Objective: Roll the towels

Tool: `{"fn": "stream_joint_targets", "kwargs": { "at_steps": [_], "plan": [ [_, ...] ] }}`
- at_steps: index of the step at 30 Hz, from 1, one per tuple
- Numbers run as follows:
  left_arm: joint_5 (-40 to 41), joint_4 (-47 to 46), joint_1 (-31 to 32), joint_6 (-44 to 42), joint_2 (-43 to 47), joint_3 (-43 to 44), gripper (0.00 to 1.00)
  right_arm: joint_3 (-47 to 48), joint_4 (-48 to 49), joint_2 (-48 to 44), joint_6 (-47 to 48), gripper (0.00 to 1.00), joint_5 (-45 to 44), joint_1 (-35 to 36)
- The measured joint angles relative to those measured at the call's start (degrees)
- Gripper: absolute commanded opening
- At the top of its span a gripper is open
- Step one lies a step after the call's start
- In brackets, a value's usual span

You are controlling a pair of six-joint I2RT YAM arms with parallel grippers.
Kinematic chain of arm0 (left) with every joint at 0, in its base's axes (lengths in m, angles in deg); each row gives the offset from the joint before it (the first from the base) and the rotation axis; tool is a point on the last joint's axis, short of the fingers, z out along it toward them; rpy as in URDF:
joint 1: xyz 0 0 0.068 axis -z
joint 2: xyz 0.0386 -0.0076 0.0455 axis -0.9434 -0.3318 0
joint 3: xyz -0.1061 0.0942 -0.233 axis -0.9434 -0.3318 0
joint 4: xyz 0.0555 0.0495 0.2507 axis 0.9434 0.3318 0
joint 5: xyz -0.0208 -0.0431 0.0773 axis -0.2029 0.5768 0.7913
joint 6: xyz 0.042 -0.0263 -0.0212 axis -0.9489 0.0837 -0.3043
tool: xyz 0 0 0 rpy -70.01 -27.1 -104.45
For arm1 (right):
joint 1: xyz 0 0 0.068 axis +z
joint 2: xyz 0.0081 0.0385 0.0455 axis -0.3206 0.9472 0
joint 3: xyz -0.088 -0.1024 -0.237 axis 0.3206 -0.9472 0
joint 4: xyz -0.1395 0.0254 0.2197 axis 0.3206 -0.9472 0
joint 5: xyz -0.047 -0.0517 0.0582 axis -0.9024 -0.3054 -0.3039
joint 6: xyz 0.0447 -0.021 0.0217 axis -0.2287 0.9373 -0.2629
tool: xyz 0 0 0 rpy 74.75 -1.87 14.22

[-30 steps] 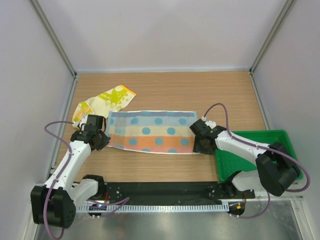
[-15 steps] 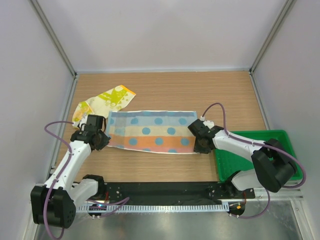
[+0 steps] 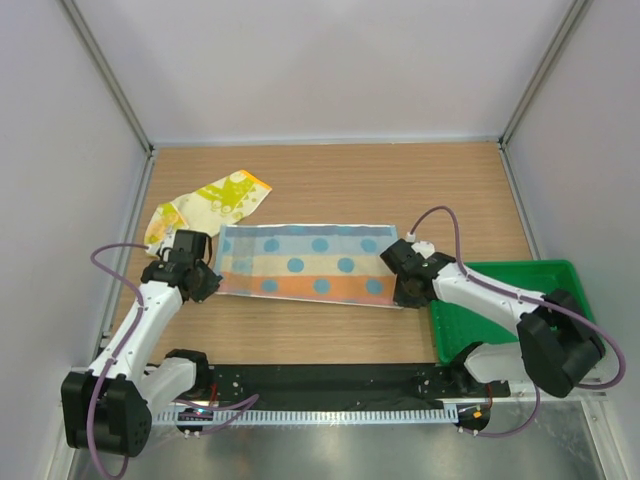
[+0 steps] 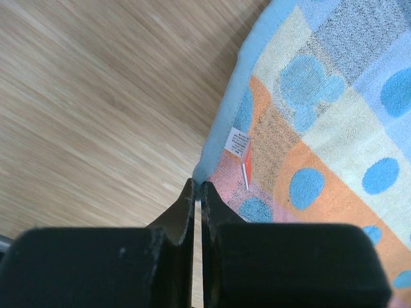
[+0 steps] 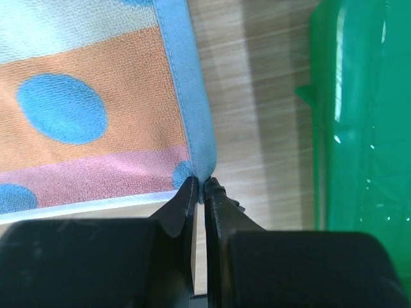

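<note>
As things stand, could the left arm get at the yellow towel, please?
Probably, once freed: the yellow towel lies beyond the left hand, nothing between, but it is pinching the dotted towel.

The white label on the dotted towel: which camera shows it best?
The left wrist view: the label lies close to the lens, near the corner of the dotted towel that the left pincer grips. In the top view it is too small to find. The right wrist view shows another corner, no label.
</note>
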Motion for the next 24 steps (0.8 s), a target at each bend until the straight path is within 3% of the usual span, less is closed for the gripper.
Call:
{"fn": "stream_joint_targets", "kwargs": {
  "at_steps": [10,17,24],
  "plan": [
    [-2.97,6.56,0.00,0.11,3.30,3.19,0.00,1.03,-8.17,-10.03,-0.85,0.01,2.95,0.00],
    [-6.80,8.59,0.00,-1.51,-1.77,10.38,0.00,11.32,-11.17,-4.50,1.81,0.01,4.02,-1.11],
    [-9.42,8.46,-0.11,-5.97,-13.81,20.76,0.00,18.45,-10.34,2.84,6.45,0.01,6.67,-9.40]
  ]
}}
